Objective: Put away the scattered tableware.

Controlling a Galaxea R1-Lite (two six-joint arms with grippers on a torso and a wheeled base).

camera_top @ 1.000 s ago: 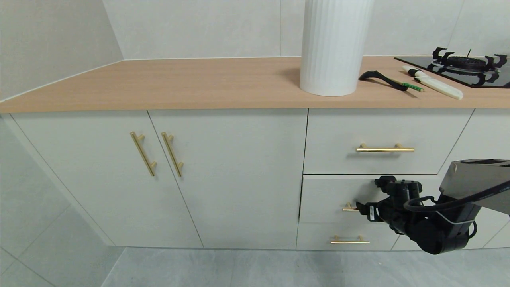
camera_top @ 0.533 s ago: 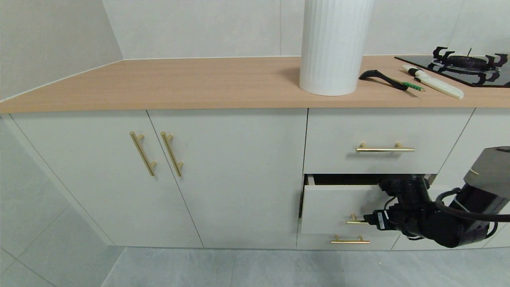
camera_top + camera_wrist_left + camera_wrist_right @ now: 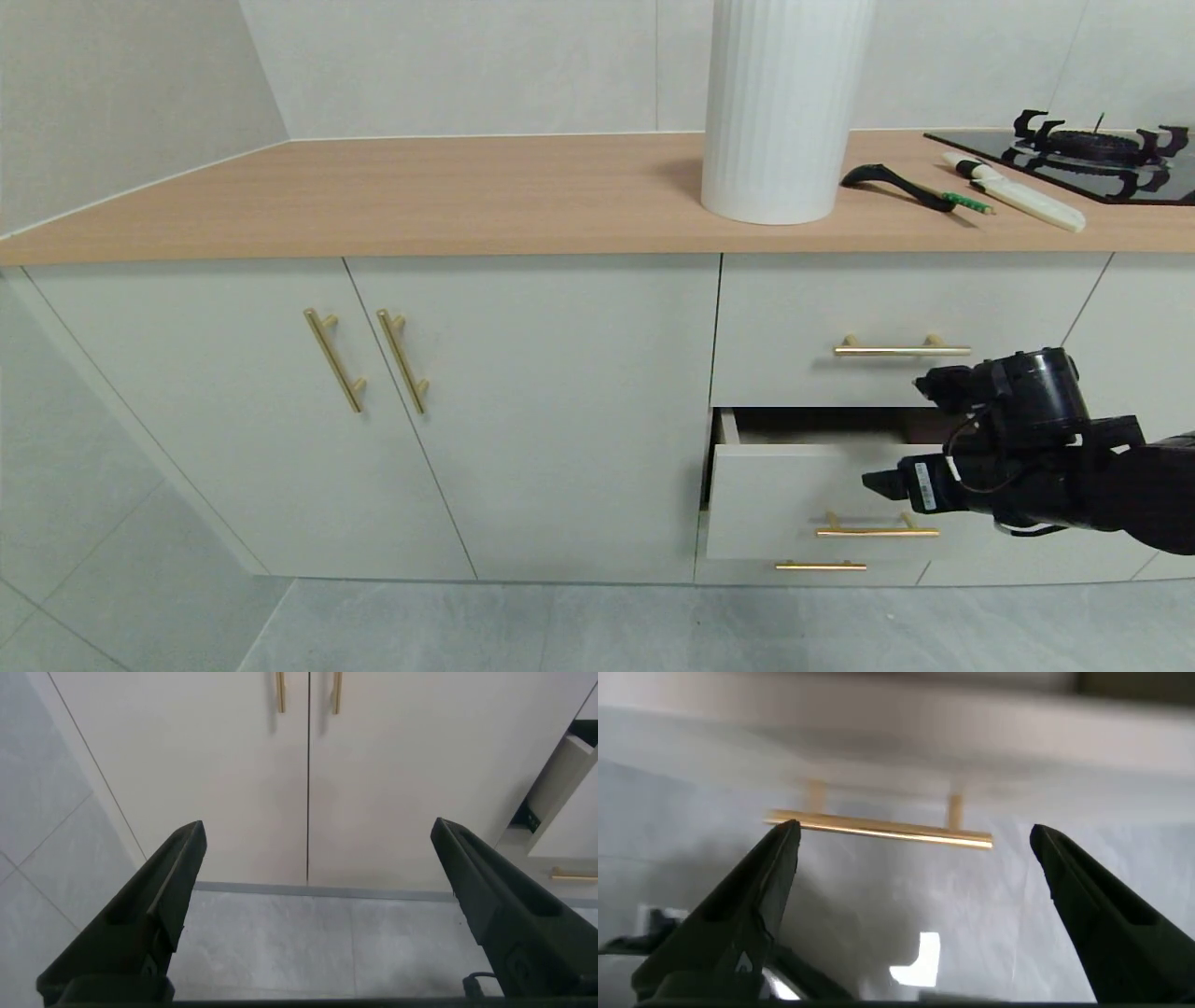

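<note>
Jaws, right: the right gripper (image 3: 910, 434) has its fingers spread wide and holds nothing.
Jaws, left: the left gripper (image 3: 318, 915) is likewise spread wide and empty.
Right arm: its gripper hangs at the front of the middle drawer (image 3: 794, 485), above the gold handle (image 3: 878, 532) and apart from it.
Left arm: its gripper is low, facing the cabinet doors (image 3: 308, 765) and the floor (image 3: 308, 952).
Drawer: pulled partly out, with a dark gap along its top edge.
Tableware: a black ladle (image 3: 896, 184), a green-handled utensil (image 3: 968, 203) and a white knife (image 3: 1018, 201) lie on the countertop (image 3: 467, 196).
Neighbours: these pieces lie between a white fluted cylinder (image 3: 780, 112) and the hob (image 3: 1092, 154).
</note>
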